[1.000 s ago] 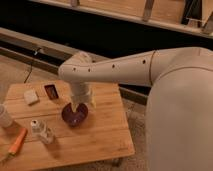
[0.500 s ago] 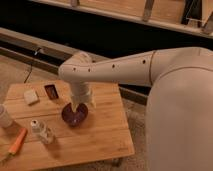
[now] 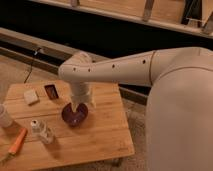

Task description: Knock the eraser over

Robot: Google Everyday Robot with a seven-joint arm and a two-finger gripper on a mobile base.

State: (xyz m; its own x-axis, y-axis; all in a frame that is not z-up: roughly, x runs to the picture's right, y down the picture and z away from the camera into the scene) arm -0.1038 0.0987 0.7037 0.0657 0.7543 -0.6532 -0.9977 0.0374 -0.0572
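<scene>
From my console I see a low wooden table (image 3: 102, 137) with a slatted top, standing on a pale carpeted floor (image 3: 20, 70). Near its middle sits a dark purple bowl (image 3: 69, 119). At the back left lies a pale flat block (image 3: 31, 96). Toward the front left there is a small clear bottle with a white cap (image 3: 42, 131), and beside it, at the table's edge, a slim orange object (image 3: 18, 141) lying slantwise. I cannot tell what it is. A white cup (image 3: 4, 116) shows at the far left, cut off by the frame. Behind the table a black cable (image 3: 31, 67) trails down to the floor from a long ledge (image 3: 30, 42).
</scene>
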